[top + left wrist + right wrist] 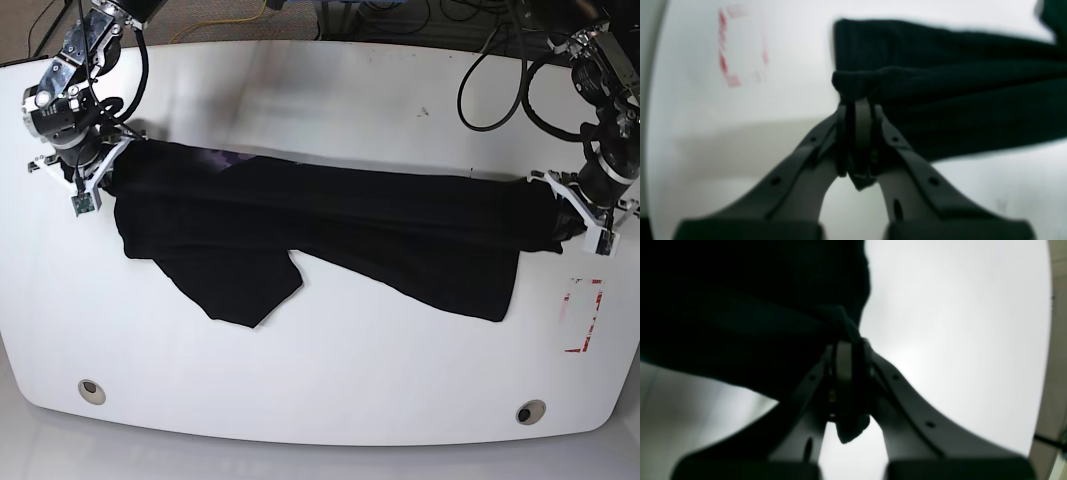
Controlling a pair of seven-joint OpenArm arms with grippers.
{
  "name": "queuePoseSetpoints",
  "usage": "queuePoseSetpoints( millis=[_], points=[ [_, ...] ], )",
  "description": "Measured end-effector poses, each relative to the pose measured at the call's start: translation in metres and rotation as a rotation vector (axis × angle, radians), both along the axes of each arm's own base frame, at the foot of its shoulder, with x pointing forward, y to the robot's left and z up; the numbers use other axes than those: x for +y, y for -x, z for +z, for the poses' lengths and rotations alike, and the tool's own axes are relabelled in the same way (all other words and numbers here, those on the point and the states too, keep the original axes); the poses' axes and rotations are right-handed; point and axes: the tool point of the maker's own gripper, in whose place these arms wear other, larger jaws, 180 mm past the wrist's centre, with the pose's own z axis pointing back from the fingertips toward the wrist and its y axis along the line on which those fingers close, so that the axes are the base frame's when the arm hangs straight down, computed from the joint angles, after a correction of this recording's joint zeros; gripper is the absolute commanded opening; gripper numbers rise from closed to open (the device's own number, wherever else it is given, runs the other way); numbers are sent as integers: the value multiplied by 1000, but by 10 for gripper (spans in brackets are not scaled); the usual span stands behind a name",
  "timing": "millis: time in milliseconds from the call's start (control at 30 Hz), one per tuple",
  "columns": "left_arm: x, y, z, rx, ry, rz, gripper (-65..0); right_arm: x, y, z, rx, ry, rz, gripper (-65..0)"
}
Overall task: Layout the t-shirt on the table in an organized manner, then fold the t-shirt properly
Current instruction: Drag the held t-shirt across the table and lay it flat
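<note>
Soft black t-shirt stretched in a creased band from 9 to 3 o'clock across the glossy white surface, left gripper and right gripper each clamped on a bunched end.

Between the two sets of fingertips the t-shirt stretched as a long black band across the table, blocking any straight pass from one gripper to the other. The left gripper was clamped on one end and the right gripper on the other. Outward of each grip, bare white tabletop lay free; the red rectangle mark was flat and hindered nothing.
</note>
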Motion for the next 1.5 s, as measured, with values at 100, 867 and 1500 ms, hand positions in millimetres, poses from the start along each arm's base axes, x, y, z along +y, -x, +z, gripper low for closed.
queuePoseSetpoints(
  millis=[100, 867, 1500],
  points=[
    [4, 18, -14, 52, 2, 13, -650, 4, 13, -10, 37, -14, -7, -647],
    [12, 123, -80, 359, -15, 35, -650, 18, 86, -53, 235, -57, -34, -648],
    [13, 139, -88, 410, -18, 36, -650, 24, 92, -59, 249, -75, -46, -648]
  ],
)
